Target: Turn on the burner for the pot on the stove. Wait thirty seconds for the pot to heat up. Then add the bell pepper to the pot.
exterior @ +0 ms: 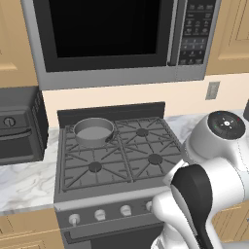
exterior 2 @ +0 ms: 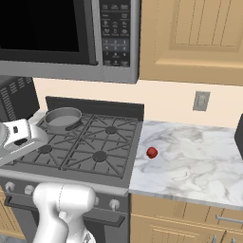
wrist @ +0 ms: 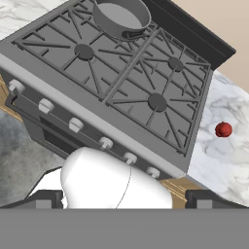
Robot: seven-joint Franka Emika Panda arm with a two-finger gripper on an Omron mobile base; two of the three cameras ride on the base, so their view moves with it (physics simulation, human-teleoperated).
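Note:
The grey pot (exterior: 93,131) (exterior 2: 62,118) (wrist: 121,17) stands on the back left burner of the dark stove (exterior: 116,156) (exterior 2: 90,153) (wrist: 121,82). On the marble counter just right of the stove lies the small red bell pepper (exterior 2: 151,152) (wrist: 223,129). A row of pale knobs (exterior: 99,214) (wrist: 75,125) runs along the stove's front panel. My gripper (wrist: 126,198) hangs in front of and above the stove's front edge, looking down over it. Its fingertips (wrist: 48,197) stand wide apart, open, with nothing between them.
A microwave (exterior: 121,39) hangs above the stove. A dark toaster oven (exterior: 17,126) sits on the counter to the left. Marble counter (exterior 2: 199,161) stretches right of the bell pepper, below a wall outlet (exterior 2: 201,100) and wooden cabinets (exterior 2: 199,38).

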